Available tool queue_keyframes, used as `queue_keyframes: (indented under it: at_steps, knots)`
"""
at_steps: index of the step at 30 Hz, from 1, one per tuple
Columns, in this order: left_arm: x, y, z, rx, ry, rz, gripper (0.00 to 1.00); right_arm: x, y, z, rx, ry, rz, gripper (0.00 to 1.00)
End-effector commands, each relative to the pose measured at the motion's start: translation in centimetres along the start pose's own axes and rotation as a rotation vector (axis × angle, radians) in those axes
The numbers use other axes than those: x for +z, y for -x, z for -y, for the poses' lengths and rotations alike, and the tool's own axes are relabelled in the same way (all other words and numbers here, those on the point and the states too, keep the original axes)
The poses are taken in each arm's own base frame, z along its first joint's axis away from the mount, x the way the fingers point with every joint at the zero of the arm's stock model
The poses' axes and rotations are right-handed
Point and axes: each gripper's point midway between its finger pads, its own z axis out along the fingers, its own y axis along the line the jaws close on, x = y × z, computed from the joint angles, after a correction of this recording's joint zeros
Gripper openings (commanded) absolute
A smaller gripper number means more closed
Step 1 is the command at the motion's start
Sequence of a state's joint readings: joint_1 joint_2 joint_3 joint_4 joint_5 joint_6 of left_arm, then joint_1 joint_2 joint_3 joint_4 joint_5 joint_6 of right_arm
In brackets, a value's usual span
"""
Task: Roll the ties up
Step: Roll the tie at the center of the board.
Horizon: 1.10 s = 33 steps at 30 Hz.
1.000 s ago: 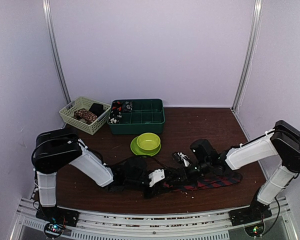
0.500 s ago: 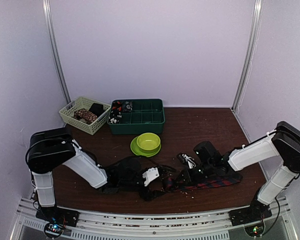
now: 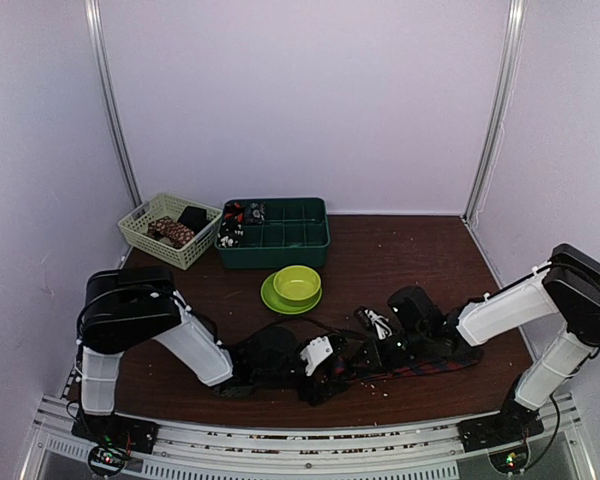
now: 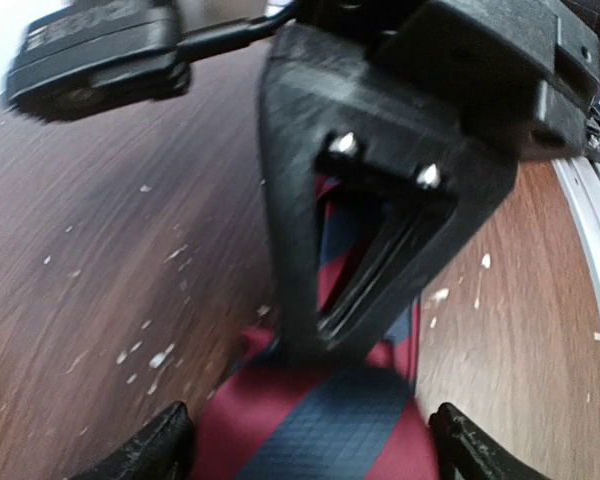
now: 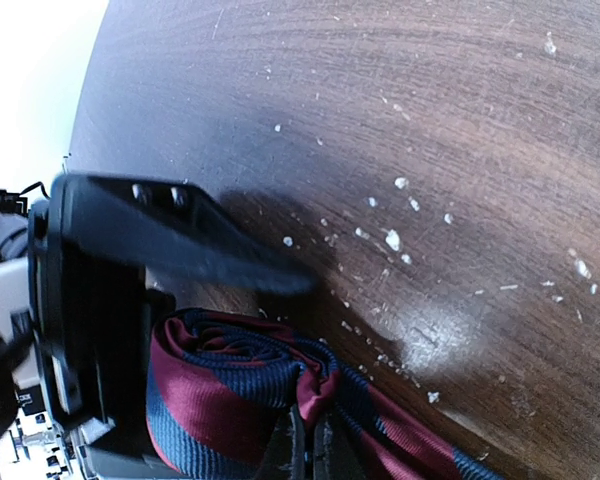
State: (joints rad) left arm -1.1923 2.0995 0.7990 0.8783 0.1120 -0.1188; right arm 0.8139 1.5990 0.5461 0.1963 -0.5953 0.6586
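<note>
- From my remote station, I see the striped tie (image 3: 432, 362) lying on the brown surface (image 3: 410, 255) at the lower right of the overhead frame. Its long axis runs left to right and climbs slightly toward the right edge.
- The tie's left end is wound into a loose coil of red and navy bands at the lower centre of that frame, where the two grippers meet. The unrolled length points away to the right.
- The left gripper (image 3: 325, 368) stands spread. One finger (image 4: 165, 445) shows at each bottom corner of its wrist view, with the tie's fabric between them.
- The right gripper (image 3: 378, 357) is pressed together, its tips pinching a fold of the tie at the edge of the coil.
- Pale lettering on a black housing (image 4: 90, 40), upper left of the left wrist view, is too blurred for me to read.
- A lime-green bowl (image 3: 297, 283) sits on its plate (image 3: 268, 297) just above the grippers in the overhead frame.
- A dark green divided bin (image 3: 280, 240) and a beige basket (image 3: 160, 235) stand at the surface's upper left.
</note>
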Motion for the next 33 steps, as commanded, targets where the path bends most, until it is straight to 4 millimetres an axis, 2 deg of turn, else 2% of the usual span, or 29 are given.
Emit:
queue_keyframes:
  at_steps: [1, 8, 13, 16, 18, 24, 28, 33]
  knots:
    - [0.7, -0.1, -1.5, -0.022, 0.11, -0.002, 0.79, 0.4, -5.4, 5.7, 0.105, -0.217, -0.141, 0.0]
    - [-1.8, -3.8, -3.1, 0.062, 0.197, -0.149, 0.54, 2.0, -2.2, 0.5, 0.093, -0.086, -0.126, 0.0]
    - [-3.1, -5.1, -2.8, 0.112, 0.153, -0.213, 0.44, 0.7, -2.6, -1.7, 0.203, 0.006, -0.094, 0.0]
    - [-3.5, -4.9, -2.5, 0.129, 0.135, -0.199, 0.43, -0.2, -2.6, -1.9, 0.256, 0.019, -0.06, 0.0]
    - [-3.5, -4.8, -2.3, 0.135, 0.124, -0.193, 0.44, -0.1, -2.2, -1.9, 0.229, 0.014, -0.049, 0.0]
    - [-3.6, -4.2, -2.0, 0.098, 0.071, -0.137, 0.48, 1.9, -0.8, -2.2, 0.134, 0.019, -0.091, 0.0]
    - [-3.9, -3.5, -2.4, 0.073, 0.072, -0.103, 0.53, 2.6, -1.2, -1.0, 0.122, -0.018, -0.114, 0.0]
    - [-4.0, -1.6, -1.7, 0.013, 0.032, -0.004, 0.64, 3.6, -2.8, 1.3, 0.15, -0.06, -0.155, 0.0]
